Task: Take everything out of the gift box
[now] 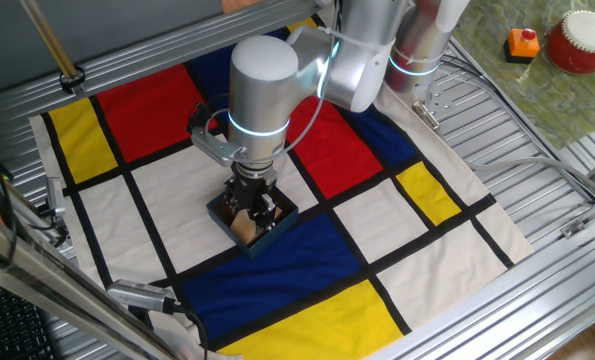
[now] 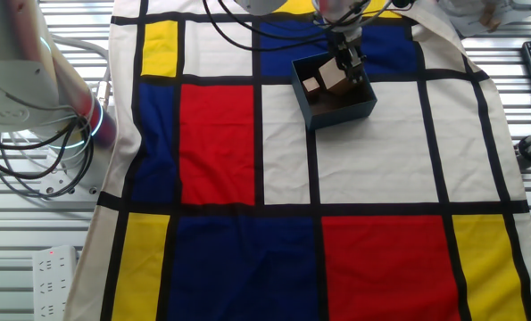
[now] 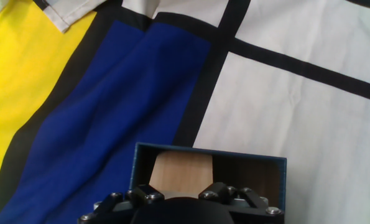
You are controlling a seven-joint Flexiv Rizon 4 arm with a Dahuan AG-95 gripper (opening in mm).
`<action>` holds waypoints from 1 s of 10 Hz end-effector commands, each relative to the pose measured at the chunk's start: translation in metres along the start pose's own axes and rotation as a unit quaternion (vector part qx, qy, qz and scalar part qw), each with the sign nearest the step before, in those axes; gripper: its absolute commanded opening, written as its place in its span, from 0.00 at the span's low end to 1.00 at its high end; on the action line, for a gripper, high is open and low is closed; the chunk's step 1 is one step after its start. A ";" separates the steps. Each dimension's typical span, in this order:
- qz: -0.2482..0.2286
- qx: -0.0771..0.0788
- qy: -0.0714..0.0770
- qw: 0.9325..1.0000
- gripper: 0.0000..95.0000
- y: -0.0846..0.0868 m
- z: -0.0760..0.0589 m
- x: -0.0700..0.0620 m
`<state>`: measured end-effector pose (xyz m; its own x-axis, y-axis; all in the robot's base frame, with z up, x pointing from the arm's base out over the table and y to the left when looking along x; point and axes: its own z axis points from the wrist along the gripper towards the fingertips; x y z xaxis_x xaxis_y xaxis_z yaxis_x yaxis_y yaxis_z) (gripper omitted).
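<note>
The gift box [image 2: 354, 108], dark blue outside and dark brown inside, sits on a white cloth square; it also shows in both fixed views [image 1: 282, 224] and the hand view [image 3: 268, 165]. My gripper [image 2: 344, 64] reaches down into it. Its fingers [image 3: 148, 193] stand on both sides of a tan wooden block [image 3: 180, 173] and press against it. The block [image 2: 336, 80] is still low inside the box. A second, smaller wooden block [image 2: 311, 86] lies in the box's left part, apart from the fingers. In one fixed view the gripper [image 1: 254, 208] hides most of the box's inside.
The box stands on a checked cloth [image 2: 247, 134] of red, blue, yellow and white squares. The arm's base [image 2: 33, 98] and cables stand at the left. A red pot [image 1: 580, 40] and an orange item [image 1: 522, 43] sit off the cloth.
</note>
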<state>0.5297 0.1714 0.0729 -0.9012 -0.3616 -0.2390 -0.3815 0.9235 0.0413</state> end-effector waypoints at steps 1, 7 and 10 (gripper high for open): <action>0.004 -0.001 0.004 1.000 0.00 0.000 -0.001 0.000; 0.013 -0.004 0.031 0.999 0.00 0.008 -0.018 -0.008; 0.020 -0.011 0.066 0.998 0.00 0.015 -0.035 -0.010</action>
<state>0.5300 0.1837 0.1046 -0.9303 -0.3450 -0.1245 -0.3544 0.9330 0.0628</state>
